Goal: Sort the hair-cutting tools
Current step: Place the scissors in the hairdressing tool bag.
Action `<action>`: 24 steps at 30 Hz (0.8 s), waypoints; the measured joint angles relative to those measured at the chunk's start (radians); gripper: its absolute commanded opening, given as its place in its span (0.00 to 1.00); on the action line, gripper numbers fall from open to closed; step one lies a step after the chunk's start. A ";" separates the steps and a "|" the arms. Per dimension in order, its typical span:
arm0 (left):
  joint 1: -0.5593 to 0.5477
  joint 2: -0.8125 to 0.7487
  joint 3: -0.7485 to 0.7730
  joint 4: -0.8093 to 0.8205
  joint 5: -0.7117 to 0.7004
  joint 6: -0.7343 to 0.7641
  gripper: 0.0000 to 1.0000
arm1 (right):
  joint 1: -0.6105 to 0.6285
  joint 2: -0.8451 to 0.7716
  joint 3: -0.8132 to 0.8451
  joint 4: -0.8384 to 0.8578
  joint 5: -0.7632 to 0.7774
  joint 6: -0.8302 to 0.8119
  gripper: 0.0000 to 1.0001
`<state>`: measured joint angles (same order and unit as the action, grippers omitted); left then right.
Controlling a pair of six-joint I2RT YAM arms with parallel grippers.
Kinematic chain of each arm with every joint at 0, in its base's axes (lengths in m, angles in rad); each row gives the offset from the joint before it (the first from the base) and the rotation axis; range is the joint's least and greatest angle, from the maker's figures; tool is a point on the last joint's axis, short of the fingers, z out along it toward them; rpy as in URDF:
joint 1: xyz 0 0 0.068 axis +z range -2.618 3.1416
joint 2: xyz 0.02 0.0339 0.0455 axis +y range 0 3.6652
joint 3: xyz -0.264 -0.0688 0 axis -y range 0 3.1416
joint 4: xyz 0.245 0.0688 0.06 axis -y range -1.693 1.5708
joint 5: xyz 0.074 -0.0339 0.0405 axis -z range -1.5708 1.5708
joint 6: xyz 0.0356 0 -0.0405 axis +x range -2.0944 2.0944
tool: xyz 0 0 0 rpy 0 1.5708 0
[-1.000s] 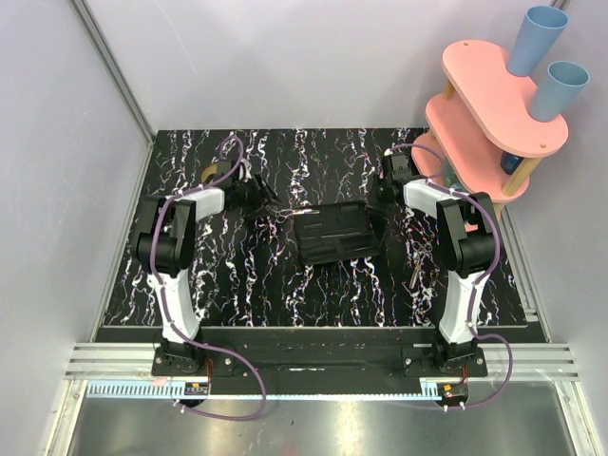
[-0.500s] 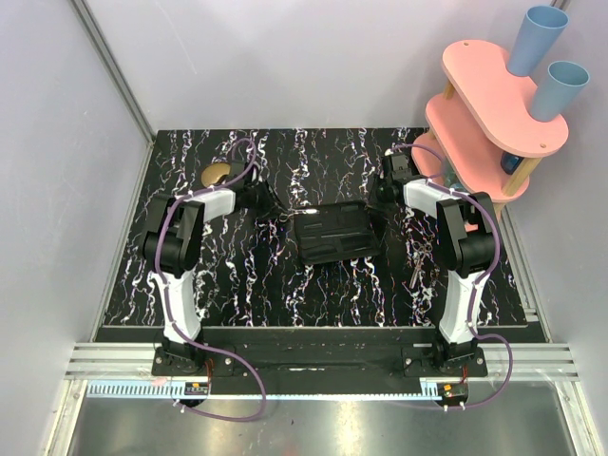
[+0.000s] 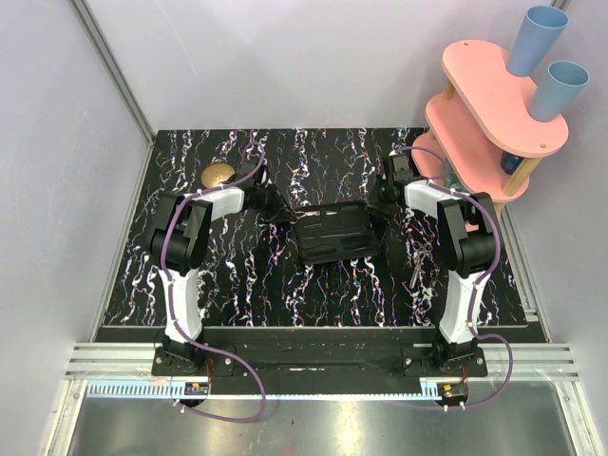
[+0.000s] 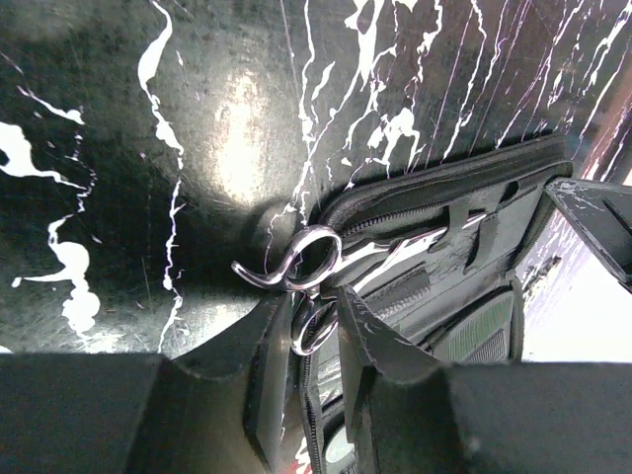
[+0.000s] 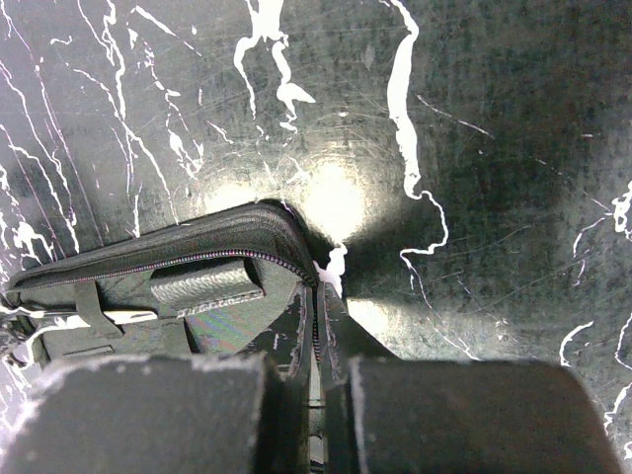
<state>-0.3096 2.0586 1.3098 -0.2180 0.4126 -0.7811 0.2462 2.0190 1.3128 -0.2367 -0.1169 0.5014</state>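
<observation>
Black worktop (image 3: 190, 285) veined with white fills the space between pale walls. A pink three-level shelf (image 3: 480, 133) carrying two blue cups (image 3: 537, 38) stands off its far right corner. A small brass bowl (image 3: 220, 174) sits near the far left corner.

An open black case (image 3: 337, 236) lies at the middle of the worktop, with an arm reaching to each of its ends. One pair of scissors (image 4: 375, 254) lies inside the case at its left end. The blades are tucked under a strap and the finger loops stick out over the zipped rim. The left gripper (image 4: 314, 299) has narrowed onto the lower loop, with one finger against each side of it.

The right gripper (image 5: 316, 294) is at the case's far right corner, fingers pressed together. The zipped rim of the case runs into the slit between them.

A second pair (image 3: 418, 261) lies on the worktop just right of the case, beside the right arm. It is too small to make out further.
</observation>
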 measured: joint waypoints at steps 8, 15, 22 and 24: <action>-0.008 0.011 0.001 -0.014 0.046 -0.063 0.28 | -0.005 -0.019 -0.050 0.057 -0.005 0.058 0.00; -0.010 0.018 0.001 -0.013 0.061 -0.127 0.28 | -0.006 -0.026 -0.064 0.074 -0.004 0.073 0.00; -0.014 0.020 0.013 -0.032 0.051 -0.133 0.27 | -0.006 -0.031 -0.075 0.086 -0.003 0.073 0.00; -0.019 0.021 0.023 -0.048 0.039 -0.130 0.27 | -0.006 -0.032 -0.079 0.088 -0.002 0.072 0.00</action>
<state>-0.3286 2.0792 1.3327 -0.2657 0.4511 -0.9112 0.2401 1.9865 1.2339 -0.1490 -0.1192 0.5739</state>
